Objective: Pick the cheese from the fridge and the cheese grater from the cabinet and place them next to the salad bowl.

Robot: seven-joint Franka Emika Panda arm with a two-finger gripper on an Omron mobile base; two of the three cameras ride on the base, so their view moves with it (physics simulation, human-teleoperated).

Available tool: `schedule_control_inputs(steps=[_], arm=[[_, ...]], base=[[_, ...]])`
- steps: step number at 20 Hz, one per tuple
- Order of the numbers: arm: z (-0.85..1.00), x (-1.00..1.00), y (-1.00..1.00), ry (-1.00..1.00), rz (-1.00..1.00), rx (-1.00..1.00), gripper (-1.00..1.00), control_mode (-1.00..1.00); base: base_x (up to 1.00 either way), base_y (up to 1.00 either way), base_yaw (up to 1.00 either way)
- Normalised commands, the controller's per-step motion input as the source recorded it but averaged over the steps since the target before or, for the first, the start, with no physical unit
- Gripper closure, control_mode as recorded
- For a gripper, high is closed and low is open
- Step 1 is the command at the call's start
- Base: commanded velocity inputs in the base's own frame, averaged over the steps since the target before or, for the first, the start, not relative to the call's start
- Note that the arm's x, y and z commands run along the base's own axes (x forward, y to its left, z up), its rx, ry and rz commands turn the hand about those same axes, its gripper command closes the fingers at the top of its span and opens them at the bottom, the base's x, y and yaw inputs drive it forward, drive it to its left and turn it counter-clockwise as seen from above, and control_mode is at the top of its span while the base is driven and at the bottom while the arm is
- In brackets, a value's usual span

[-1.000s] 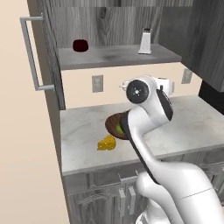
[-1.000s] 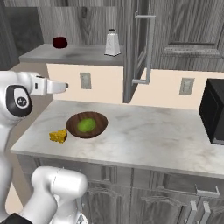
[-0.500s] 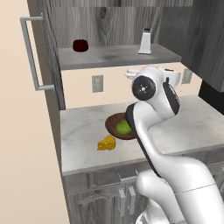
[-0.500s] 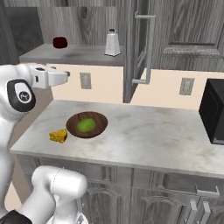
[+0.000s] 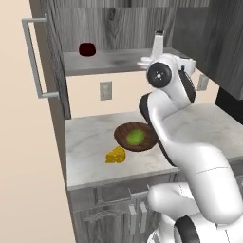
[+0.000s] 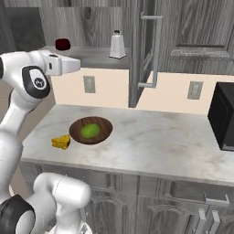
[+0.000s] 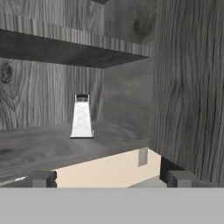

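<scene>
The cheese grater (image 7: 82,117) stands upright on the cabinet shelf (image 7: 39,146), ahead of my gripper (image 7: 111,179) and a fair way off. The gripper is open with nothing between its fingertips (image 7: 42,178). In the right base view the hand (image 6: 68,65) is up at shelf height, left of the grater (image 6: 117,45). Down on the counter, the cheese (image 5: 115,155) lies just left of the salad bowl (image 5: 121,132), which holds a green lettuce ball. The fridge is out of view.
A dark red cup (image 5: 87,49) sits at the left of the shelf. The open cabinet door with its long bar handle (image 6: 154,50) hangs right of the grater. A black microwave (image 6: 223,116) stands at the counter's right end. Another door handle (image 5: 34,57) juts out on the left.
The arm has lifted the hand from well above the counter to shelf level, and it now points toward the grater. Cheese, bowl and grater have not moved.
</scene>
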Motion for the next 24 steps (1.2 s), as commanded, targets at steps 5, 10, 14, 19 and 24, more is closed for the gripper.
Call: schedule_control_inputs(steps=[5,10,14,19,24], arm=[[0.16,0.63,-0.37,0.11,0.0,0.0,-1.0,-1.0],[0.0,0.28,-0.05,0.0,0.04,0.01,-1.0,-1.0],[-0.07,0.17,-0.02,-0.04,0.0,0.0,-1.0,-1.0],[-0.02,0.18,-0.02,-0.01,0.0,0.0,-1.0,-1.0],[0.0,0.18,0.0,0.0,0.0,0.0,-1.0,-1.0]], base=[[0.0,0.0,0.0],[0.0,0.0,0.0],[0.0,0.0,0.0],[0.0,0.0,0.0],[0.0,0.0,0.0]])
